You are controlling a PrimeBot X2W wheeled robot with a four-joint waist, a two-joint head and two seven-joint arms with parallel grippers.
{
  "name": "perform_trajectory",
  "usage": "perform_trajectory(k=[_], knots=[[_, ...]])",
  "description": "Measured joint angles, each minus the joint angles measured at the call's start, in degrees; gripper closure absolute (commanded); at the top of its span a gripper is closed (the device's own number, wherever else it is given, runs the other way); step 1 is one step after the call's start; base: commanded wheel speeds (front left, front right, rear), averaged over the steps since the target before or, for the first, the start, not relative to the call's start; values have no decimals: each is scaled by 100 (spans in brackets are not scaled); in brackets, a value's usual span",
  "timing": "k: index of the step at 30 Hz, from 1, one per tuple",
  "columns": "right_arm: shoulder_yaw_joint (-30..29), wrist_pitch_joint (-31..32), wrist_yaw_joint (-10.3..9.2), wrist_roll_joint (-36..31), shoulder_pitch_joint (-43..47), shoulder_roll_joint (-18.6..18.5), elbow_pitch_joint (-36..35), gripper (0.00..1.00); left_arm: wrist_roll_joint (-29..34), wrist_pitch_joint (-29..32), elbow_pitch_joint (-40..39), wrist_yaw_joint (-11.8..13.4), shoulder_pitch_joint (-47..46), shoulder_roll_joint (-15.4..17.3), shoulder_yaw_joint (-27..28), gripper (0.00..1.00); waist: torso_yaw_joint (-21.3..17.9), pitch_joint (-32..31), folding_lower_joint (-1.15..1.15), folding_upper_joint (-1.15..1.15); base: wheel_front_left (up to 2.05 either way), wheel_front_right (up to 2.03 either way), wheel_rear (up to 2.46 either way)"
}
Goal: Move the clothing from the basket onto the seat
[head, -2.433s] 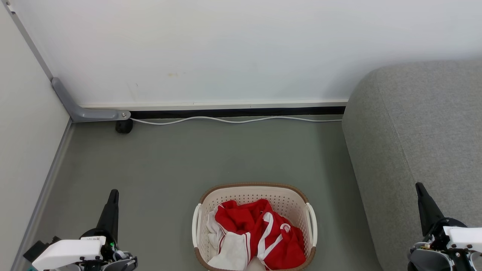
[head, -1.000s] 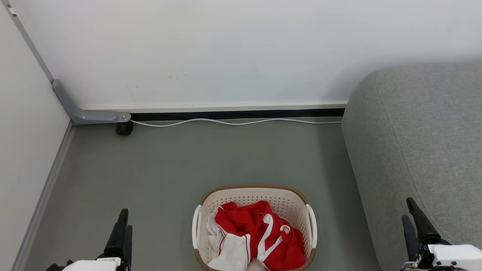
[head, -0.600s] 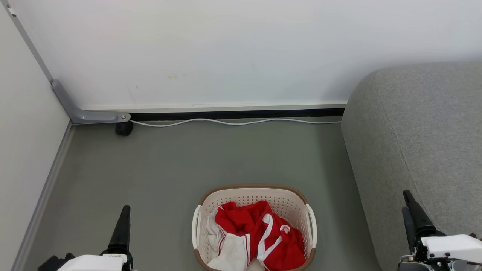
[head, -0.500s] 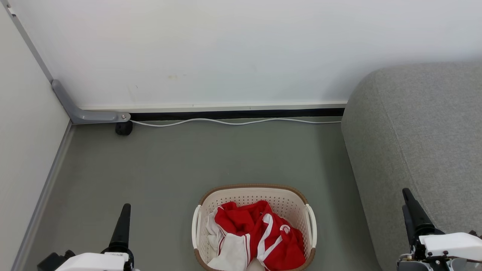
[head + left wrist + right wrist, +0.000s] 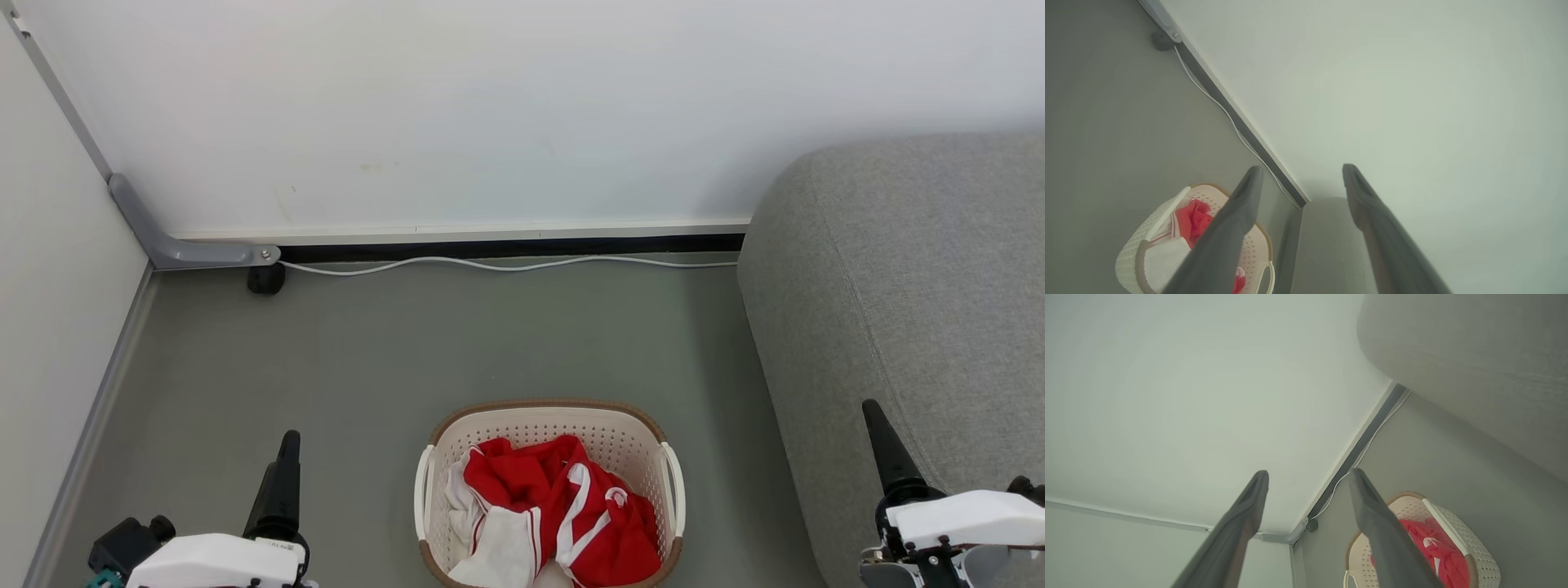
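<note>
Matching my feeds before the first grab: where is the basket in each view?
Head view: basket at bottom centre.
Left wrist view: basket at lower left.
Right wrist view: basket at lower right.
Shared landmark: white cable along the wall base.

Home-like corner; sofa (image 5: 914, 286), laundry basket (image 5: 543, 403)

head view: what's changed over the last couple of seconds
Both arms dipped briefly and edged inward toward the basket: the left pincer drifted right and the right pincer drifted left. Neither took hold of anything, and both are open and empty. The clothing lies heaped in the basket as before, and the basket is in the same spot on the floor beside the seat.
</note>
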Motion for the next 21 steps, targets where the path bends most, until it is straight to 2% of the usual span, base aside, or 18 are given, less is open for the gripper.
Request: perform_trajectory(k=[21], knots=[[388, -323, 1, -1585, -364, -171, 183, 0, 1863, -352, 42, -1, -219, 97, -203, 0, -41, 22, 0, 0, 0, 0, 0]])
